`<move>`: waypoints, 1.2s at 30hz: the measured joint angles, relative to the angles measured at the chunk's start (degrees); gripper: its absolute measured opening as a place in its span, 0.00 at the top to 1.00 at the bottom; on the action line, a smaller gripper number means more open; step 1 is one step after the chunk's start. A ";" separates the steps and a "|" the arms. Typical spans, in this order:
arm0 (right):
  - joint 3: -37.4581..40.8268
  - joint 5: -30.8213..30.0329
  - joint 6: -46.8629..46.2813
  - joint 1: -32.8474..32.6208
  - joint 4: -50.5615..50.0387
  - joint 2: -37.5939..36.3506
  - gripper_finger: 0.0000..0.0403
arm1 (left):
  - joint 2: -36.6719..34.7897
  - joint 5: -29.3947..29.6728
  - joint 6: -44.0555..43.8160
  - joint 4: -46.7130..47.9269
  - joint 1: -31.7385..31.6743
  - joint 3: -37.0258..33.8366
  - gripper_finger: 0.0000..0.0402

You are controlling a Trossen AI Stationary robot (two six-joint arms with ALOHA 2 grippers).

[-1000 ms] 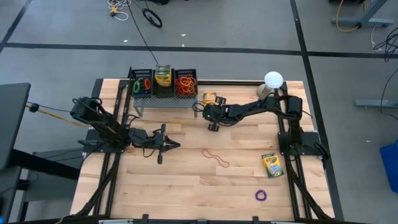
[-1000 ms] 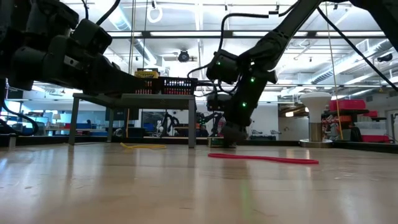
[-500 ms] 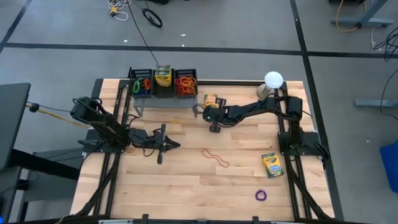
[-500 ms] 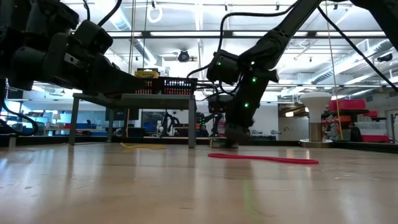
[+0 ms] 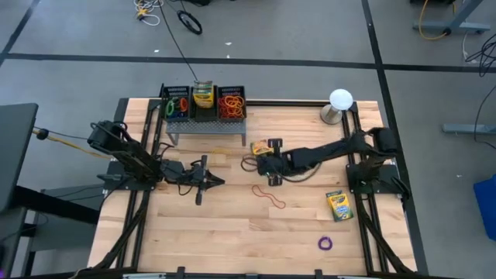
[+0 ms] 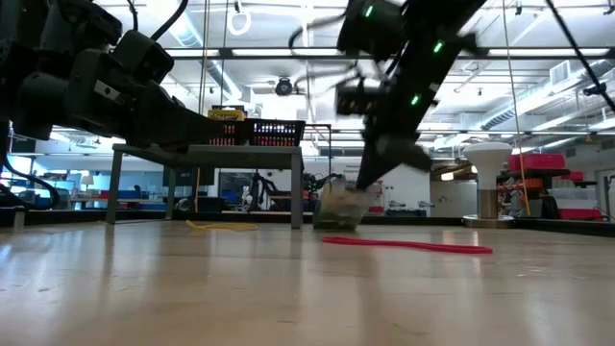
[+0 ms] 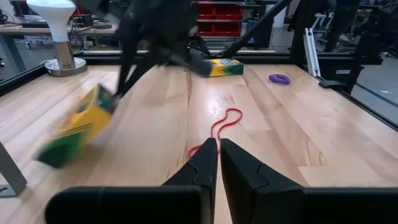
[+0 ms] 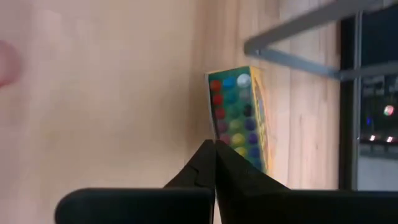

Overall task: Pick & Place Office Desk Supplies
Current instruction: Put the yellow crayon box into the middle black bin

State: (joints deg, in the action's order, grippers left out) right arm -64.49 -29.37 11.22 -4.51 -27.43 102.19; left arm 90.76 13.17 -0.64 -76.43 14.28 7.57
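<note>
Fingers of the right gripper (image 5: 266, 159) are pinched shut on a tilted crayon box (image 5: 263, 148) at mid-table, which should be lifted level toward the rack (image 5: 203, 116); the left gripper (image 5: 220, 181) waits closed.

Both arms are matte black, jointed links on black frame bases, the right arm (image 6: 413, 67) dotted with small green indicator lights, each claw ending in two tapered, dark, wedge-shaped fingers (image 7: 202, 165).
</note>
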 joint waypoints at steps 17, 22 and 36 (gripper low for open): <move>-0.01 9.67 -0.06 -5.13 -5.48 -8.59 1.00 | 0.00 -0.35 0.22 0.40 -0.01 0.02 0.94; -0.02 11.72 -0.26 -4.11 -5.41 -8.54 1.00 | 0.00 -0.35 0.22 0.44 0.00 0.02 0.94; -0.02 7.26 -3.06 -4.02 -1.92 -8.46 0.76 | 0.00 -0.35 0.19 2.49 0.00 0.02 0.94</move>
State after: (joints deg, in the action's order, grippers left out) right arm -64.51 -22.11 8.17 -8.53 -29.35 93.73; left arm 90.76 12.82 -0.46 -73.93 14.28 7.60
